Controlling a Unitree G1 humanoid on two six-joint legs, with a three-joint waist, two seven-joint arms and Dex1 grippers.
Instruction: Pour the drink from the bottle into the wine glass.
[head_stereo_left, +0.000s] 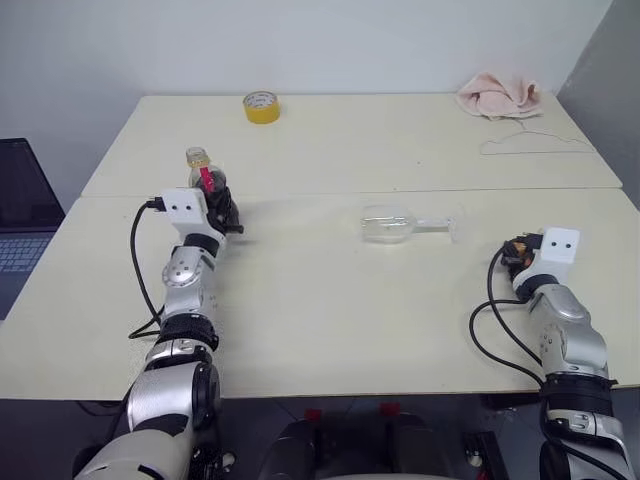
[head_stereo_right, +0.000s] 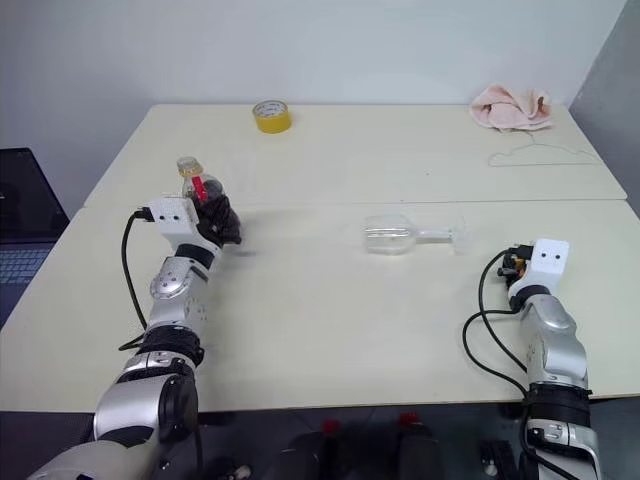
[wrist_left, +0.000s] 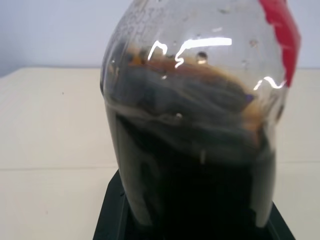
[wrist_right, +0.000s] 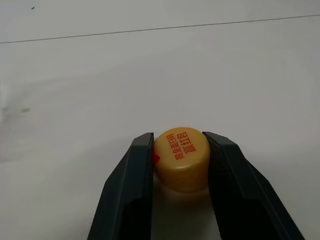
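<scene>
Bottle gripped, cap off, glass lying down

Head view: left gripper (head_stereo_left: 222, 205) clamps the bottle (head_stereo_left: 203, 170) near the table's (head_stereo_left: 320, 320) left edge; glass (head_stereo_left: 400, 224) lies mid-table, apparently empty. Left wrist: drink (wrist_left: 195, 170) inside. Right wrist: right gripper (wrist_right: 180, 155) pinches the cap (wrist_right: 181, 157).

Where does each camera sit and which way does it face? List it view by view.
Left eye view: on the head, looking forward and down over the table; both arms show, the left tool holding the bottle, the wine glass lying on its side.
Right eye view: beside it, same scene.
Left wrist view: along the left tool at the bottle with its dark drink.
Right wrist view: along the right tool, clamped on the yellow cap.
Shared: the bottle appears in the head and left wrist views.
</scene>
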